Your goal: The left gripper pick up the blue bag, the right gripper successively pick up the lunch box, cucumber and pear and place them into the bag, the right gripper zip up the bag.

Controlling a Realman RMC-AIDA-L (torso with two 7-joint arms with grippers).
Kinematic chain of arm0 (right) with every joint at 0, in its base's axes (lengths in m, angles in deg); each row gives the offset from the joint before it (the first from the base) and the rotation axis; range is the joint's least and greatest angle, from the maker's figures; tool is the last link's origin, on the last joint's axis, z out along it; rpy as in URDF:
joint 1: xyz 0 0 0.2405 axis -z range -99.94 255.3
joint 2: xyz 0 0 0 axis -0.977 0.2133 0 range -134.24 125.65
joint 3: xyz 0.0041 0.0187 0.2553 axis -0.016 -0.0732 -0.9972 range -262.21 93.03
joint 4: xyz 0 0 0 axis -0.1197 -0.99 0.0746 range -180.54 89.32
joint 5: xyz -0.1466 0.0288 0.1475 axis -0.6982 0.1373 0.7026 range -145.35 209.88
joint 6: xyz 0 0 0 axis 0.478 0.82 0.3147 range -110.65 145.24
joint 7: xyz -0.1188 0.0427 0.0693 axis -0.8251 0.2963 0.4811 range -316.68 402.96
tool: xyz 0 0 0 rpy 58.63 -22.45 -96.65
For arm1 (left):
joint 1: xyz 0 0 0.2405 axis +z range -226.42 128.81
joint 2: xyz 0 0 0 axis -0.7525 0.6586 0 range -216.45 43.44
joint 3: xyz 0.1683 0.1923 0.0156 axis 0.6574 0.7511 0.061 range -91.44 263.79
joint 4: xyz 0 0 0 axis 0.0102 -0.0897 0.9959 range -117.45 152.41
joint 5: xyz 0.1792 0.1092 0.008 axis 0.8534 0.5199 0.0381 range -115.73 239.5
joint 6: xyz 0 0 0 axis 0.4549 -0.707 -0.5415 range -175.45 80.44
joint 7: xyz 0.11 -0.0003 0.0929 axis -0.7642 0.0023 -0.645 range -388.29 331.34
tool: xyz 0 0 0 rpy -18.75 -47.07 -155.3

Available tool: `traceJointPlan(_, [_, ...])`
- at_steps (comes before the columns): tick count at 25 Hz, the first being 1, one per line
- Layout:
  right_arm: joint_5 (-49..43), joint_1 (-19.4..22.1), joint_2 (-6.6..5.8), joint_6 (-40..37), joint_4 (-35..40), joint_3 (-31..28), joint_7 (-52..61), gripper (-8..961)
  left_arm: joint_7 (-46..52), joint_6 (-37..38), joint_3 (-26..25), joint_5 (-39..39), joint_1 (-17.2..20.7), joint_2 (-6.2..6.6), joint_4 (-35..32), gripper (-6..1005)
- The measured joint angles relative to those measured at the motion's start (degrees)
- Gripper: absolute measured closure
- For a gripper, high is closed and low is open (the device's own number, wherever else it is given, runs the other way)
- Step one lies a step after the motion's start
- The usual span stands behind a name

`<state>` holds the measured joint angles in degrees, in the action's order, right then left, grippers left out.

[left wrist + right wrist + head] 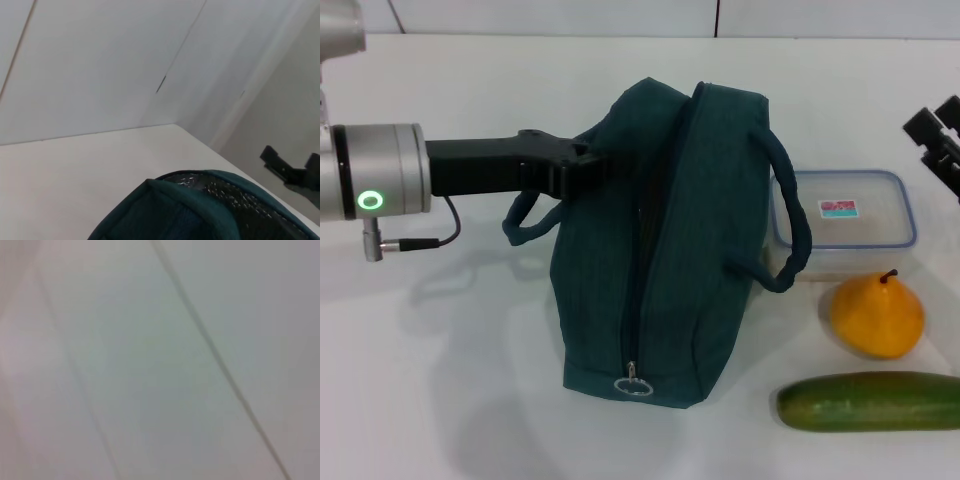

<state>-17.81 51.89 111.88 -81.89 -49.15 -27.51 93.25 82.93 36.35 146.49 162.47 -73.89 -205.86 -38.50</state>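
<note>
One left gripper [592, 160] touches the blue bag's [670, 250] upper left side.

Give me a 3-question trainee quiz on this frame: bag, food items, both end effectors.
1. True or false: the lunch box is already inside the blue bag.
2. Which item lies nearest the table's front edge in the head view? A) the pear B) the cucumber C) the lunch box
3. Fill in: the left end effector meets the bag at its ___ side, while the right end effector sits at the far right edge.

Key:
1. False: it sits on the table beside the bag.
2. B
3. left, near the top; its fingers are hidden by the fabric.
</note>
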Motion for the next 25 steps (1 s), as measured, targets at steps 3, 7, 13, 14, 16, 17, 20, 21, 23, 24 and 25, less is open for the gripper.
traceJointPlan(3, [0.44, -0.02, 0.01, 2.37, -0.25, -0.54, 4.05, 112, 0.00, -0.11, -0.11, 0.05, -0.09, 0.00, 0.00, 955])
traceJointPlan(7, [0.53, 0.76, 0.01, 3.32, 0.01, -2.74, 7.61, 112, 0.23, -0.23, -0.23, 0.25, -0.03, 0.04, -0.02, 955])
traceJointPlan(13, [0.62, 2.13, -0.20, 4.59, -0.40, -8.73, 10.76, 112, -1.89, -0.78, -1.29, 1.14, 0.15, 0.22, -0.49, 955])
traceJointPlan(14, [0.64, 2.26, -0.20, 5.02, -0.47, -9.11, 11.73, 112, -2.52, -1.10, -1.59, 1.40, 0.14, 0.20, -0.42, 955])
traceJointPlan(16, [0.62, 2.44, -0.07, 6.66, -0.81, -9.36, 14.04, 112, -3.08, -1.59, -1.76, 2.06, 0.02, 0.13, -0.40, 955])
traceJointPlan(17, [0.59, 2.44, -0.02, 7.47, -1.15, -9.38, 14.91, 112, -3.13, -1.69, -1.70, 2.36, -0.09, 0.11, -0.45, 956])
traceJointPlan(20, [0.60, 2.40, 0.01, 9.87, -3.20, -9.90, 17.14, 112, -4.00, -1.63, -1.30, 2.61, -0.43, 0.07, -0.66, 956])
traceJointPlan(21, [0.59, 2.37, 0.01, 10.32, -4.14, -10.75, 17.49, 112, -4.45, -1.54, -1.25, 2.62, -0.49, 0.11, -0.69, 956])
traceJointPlan(23, [0.34, 2.24, 0.01, 10.99, -6.18, -12.63, 18.00, 112, -5.44, -1.30, -1.21, 2.64, -0.55, 0.43, -0.71, 956])
traceJointPlan(24, [0.22, 2.16, 0.01, 11.38, -6.79, -13.12, 18.47, 112, -5.75, -1.24, -1.21, 2.65, -0.55, 0.63, -0.71, 956])
traceJointPlan(25, [0.02, 2.07, 0.00, 12.04, -7.31, -13.45, 19.45, 112, -5.84, -1.21, -1.20, 2.69, -0.56, 0.71, -0.70, 956])
